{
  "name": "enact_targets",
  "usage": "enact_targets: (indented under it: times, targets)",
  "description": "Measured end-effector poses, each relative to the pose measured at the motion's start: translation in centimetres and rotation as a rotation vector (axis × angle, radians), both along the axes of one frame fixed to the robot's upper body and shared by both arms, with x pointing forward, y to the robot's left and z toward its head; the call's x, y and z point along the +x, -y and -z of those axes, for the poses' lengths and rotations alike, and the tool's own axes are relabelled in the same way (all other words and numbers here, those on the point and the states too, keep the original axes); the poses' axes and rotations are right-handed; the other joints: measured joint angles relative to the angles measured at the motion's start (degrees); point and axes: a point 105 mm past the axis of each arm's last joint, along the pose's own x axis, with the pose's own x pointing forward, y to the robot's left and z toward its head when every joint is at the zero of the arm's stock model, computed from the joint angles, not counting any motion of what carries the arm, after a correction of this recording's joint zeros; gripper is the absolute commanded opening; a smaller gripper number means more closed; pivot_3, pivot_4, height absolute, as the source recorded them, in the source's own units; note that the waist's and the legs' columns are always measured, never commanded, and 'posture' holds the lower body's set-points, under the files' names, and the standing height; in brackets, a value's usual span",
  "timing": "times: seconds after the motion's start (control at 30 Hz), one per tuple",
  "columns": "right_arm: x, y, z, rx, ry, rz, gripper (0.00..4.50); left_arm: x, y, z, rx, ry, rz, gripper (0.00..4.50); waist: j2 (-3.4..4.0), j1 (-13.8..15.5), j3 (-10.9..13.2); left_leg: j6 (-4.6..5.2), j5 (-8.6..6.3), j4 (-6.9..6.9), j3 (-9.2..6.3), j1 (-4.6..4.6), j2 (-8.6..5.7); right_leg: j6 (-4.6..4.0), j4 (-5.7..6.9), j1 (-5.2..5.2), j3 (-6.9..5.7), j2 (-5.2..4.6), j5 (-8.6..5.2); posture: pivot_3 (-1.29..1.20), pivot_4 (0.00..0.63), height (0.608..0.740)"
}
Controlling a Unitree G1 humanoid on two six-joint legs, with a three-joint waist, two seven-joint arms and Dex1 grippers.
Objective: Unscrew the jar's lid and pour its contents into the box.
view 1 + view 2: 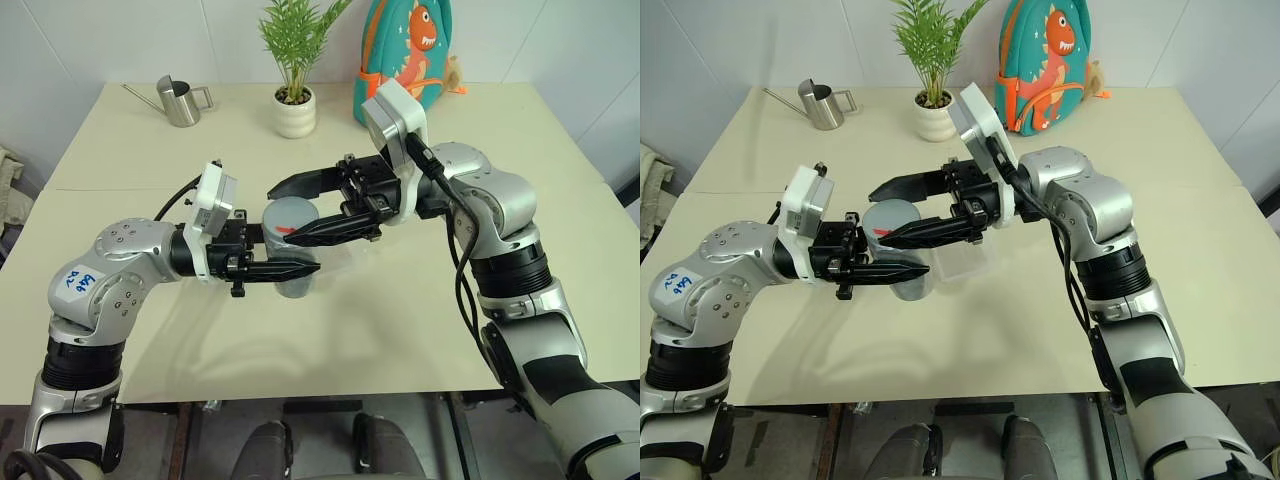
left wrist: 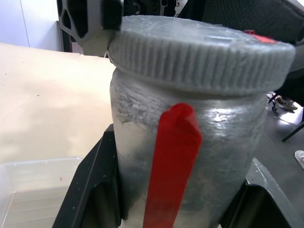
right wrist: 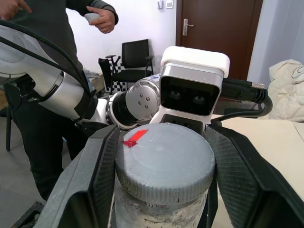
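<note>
We are at the unscrewing step. Our left hand (image 1: 283, 270) is clenched on the jar (image 1: 294, 268), holding it upright above the counter (image 1: 400, 320). Our right hand (image 1: 300, 208) straddles the lid (image 3: 164, 161), fingers spread to either side and apparently not gripping. The box (image 1: 968, 260) sits to the right of the jar. Next, we judge, the right hand must close on the lid and twist.

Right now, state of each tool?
Left tool: shut on the jar, holding it off the table.
Right tool: open, fingers on either side of the lid, small gaps visible.
</note>
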Motion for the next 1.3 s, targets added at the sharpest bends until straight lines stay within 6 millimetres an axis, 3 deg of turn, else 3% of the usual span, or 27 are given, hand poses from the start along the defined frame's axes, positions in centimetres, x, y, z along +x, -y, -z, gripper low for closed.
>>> enact_targets:
  times: [0.07,0.33,0.57,0.7,0.83,1.13,1.3]
  targets:
    - [0.9,1.0,-0.4,0.015,0.001,0.067,4.45,0.0,-0.7,-0.3,-0.016,0.007,-0.022,1.93,0.00,0.02,0.00,0.00,0.00,0.01,0.03,0.00,-0.01,0.00,0.00,0.00,0.01,-0.03,0.00,0.00,0.150,0.740]
    - [1.9,1.4,-0.4,0.037,0.087,0.208,4.45,1.0,-2.1,0.1,-0.013,0.026,-0.149,1.93,0.00,0.01,0.00,0.00,0.00,0.00,0.12,-0.04,0.01,0.00,0.01,-0.10,0.03,-0.02,0.00,0.00,0.150,0.740]
    - [-0.8,-1.1,0.4,0.038,0.071,0.145,4.45,2.4,-2.3,1.2,0.029,0.018,-0.228,1.93,0.00,-0.01,0.00,0.00,0.00,0.02,0.33,-0.17,-0.01,0.00,0.26,-0.44,0.04,-0.09,0.00,0.00,0.150,0.740]
    - [-0.1,-2.9,1.0,0.034,0.052,0.198,4.45,2.5,-1.7,1.4,0.035,0.018,-0.214,1.93,0.00,-0.03,0.00,0.00,0.01,0.09,0.50,-0.18,0.00,0.00,0.38,-0.56,0.05,-0.12,0.00,0.00,0.150,0.740]
    - [1.1,-3.4,1.1,0.043,0.040,0.261,4.45,2.5,-1.4,1.5,0.030,0.017,-0.207,1.93,0.00,-0.03,0.00,0.02,0.02,0.10,0.54,-0.18,0.00,0.00,0.42,-0.58,0.07,-0.16,0.00,0.00,0.150,0.740]
    - [2.1,-4.0,0.6,0.053,0.042,0.276,4.45,2.7,-1.7,1.1,0.010,0.030,-0.243,1.93,0.00,-0.37,0.00,0.03,0.01,0.06,0.56,-0.19,0.00,0.00,0.45,-0.64,0.06,-0.16,0.00,0.00,0.150,0.740]
    - [2.7,-3.3,0.9,0.049,0.049,0.243,4.45,2.8,-1.8,1.4,0.010,0.019,-0.260,1.93,0.00,-0.72,0.00,0.05,0.00,0.08,0.58,-0.19,-0.02,0.00,0.46,-0.63,0.05,-0.19,0.00,0.00,0.150,0.740]
